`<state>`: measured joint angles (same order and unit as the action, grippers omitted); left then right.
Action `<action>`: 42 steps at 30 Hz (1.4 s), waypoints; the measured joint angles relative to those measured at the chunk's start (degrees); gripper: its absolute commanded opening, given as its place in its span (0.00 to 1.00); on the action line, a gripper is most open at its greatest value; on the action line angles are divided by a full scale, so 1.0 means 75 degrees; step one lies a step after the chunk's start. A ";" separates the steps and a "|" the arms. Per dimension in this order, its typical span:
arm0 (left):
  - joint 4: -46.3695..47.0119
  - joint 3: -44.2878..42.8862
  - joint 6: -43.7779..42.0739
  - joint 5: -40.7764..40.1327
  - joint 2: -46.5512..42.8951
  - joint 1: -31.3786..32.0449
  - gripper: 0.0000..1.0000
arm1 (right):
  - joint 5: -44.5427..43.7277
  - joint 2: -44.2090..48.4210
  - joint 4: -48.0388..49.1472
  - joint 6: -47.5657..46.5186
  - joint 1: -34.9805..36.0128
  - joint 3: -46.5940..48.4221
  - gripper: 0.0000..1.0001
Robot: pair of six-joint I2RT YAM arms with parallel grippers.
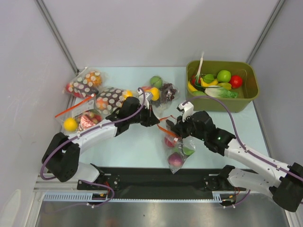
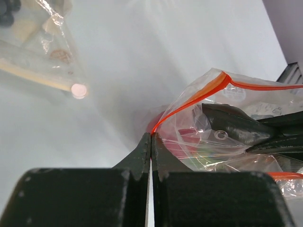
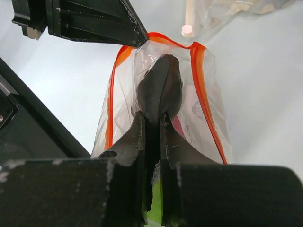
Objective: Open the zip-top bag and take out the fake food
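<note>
The zip-top bag (image 1: 182, 144) lies at the table's middle, its red-orange zip strip stretched between both grippers. Inside it are a red piece (image 1: 169, 141), a green piece (image 1: 188, 150) and a purple piece (image 1: 175, 160). My left gripper (image 1: 154, 119) is shut on the zip strip (image 2: 161, 124) at one corner of the mouth (image 2: 151, 136). My right gripper (image 1: 171, 128) reaches into the open mouth. In the right wrist view it (image 3: 152, 116) is shut on a dark grey fish-like piece (image 3: 158, 87). The strip (image 3: 201, 90) rings that piece.
An olive bin (image 1: 251, 90) with toy fruit stands at the back right. Two brown dotted bags (image 1: 111, 98) (image 1: 85, 82), a bag with a yellow ball (image 1: 78, 120) and a bag with a green ball and grapes (image 1: 163, 90) lie at the back left.
</note>
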<state>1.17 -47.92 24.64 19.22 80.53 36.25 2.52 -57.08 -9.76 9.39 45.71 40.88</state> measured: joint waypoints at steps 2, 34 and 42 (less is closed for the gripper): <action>-0.0003 -0.0052 0.0076 0.0079 -0.0006 0.0003 0.00 | -0.0192 0.0195 -0.0085 0.0000 0.0041 -0.0050 0.00; 0.1448 0.0481 0.1754 0.0105 0.0052 0.0769 0.67 | -0.1084 0.0414 0.0265 0.0137 0.0472 -0.0653 0.00; 0.2375 0.0790 0.2206 0.0606 0.0399 0.0772 0.45 | -0.0982 0.0417 0.0318 0.0137 0.0507 -0.0906 0.04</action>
<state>18.98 -42.00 41.19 23.77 83.53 42.04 -4.84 -53.95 -7.38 10.41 49.52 34.09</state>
